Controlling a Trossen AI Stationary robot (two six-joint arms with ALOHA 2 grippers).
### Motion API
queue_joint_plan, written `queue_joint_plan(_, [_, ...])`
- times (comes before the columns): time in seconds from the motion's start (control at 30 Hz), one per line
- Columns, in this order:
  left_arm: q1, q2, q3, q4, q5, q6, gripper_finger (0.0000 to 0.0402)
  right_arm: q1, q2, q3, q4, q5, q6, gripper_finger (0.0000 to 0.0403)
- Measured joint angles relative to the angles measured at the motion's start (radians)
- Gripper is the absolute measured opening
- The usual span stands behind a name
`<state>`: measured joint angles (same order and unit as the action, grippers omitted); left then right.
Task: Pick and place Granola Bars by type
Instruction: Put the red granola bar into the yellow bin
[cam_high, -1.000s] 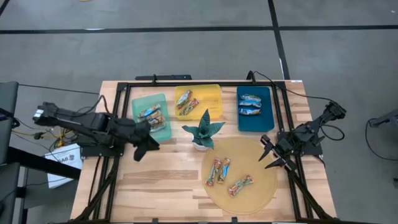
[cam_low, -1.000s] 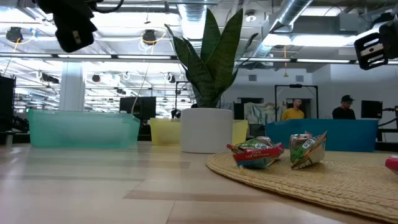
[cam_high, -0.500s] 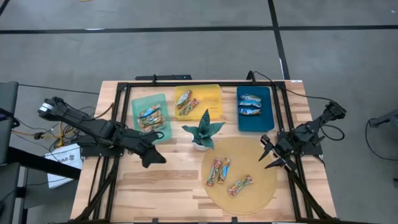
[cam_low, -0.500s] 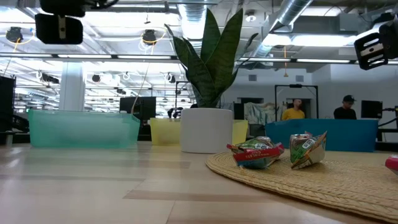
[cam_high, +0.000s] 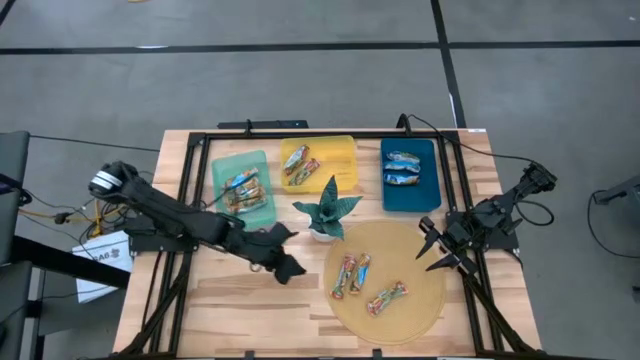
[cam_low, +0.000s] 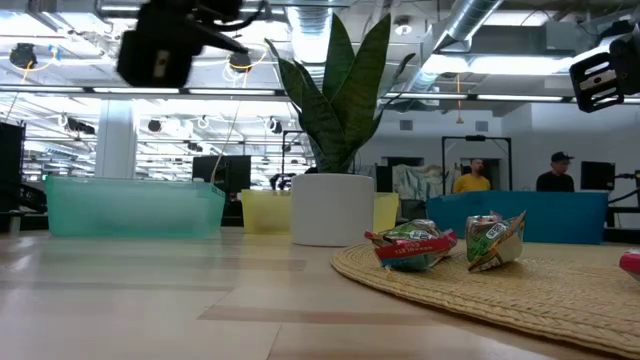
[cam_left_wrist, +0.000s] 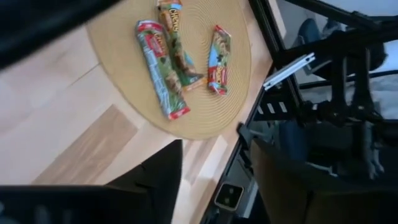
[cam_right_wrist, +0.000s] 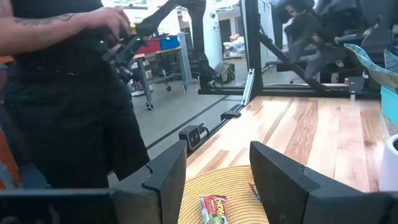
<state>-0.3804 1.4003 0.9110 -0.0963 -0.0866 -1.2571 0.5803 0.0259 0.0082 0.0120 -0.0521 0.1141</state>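
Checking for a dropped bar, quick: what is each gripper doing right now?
Left gripper: open, holding nothing, above the table just left of the round mat.
Right gripper: open, empty, waiting at the mat's right edge.

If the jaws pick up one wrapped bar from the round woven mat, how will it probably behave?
The bar looks small and flat, so probably light. Its shiny wrapper may slip and crinkle. The crimped ends look floppy; the middle seems stiffer. Lying flat on the mat, it should not roll.

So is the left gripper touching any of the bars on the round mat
Apart. The high view shows the left gripper over bare wood beside the mat, with a clear gap to the nearest bars. Its wrist view shows open fingers short of them.
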Motion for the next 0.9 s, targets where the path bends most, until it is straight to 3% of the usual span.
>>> queue_joint_plan(0.27, [0.0,0.236,0.221,-0.12,-0.009,-0.008,0.0248,0.0,0.0,0.0,0.0,0.0,0.0,0.0169])
queue_joint_plan(0.6, [0.002,0.474,0.501,-0.336,-0.068,-0.029,0.0252,0.0,0.0,0.0,0.002,0.0,0.0,0.0169])
queue_joint_plan(0.9, [0.016,0.673,0.73,-0.524,-0.029,0.016,0.0252,0.0,0.0,0.0,0.0,0.0,0.0,0.0169])
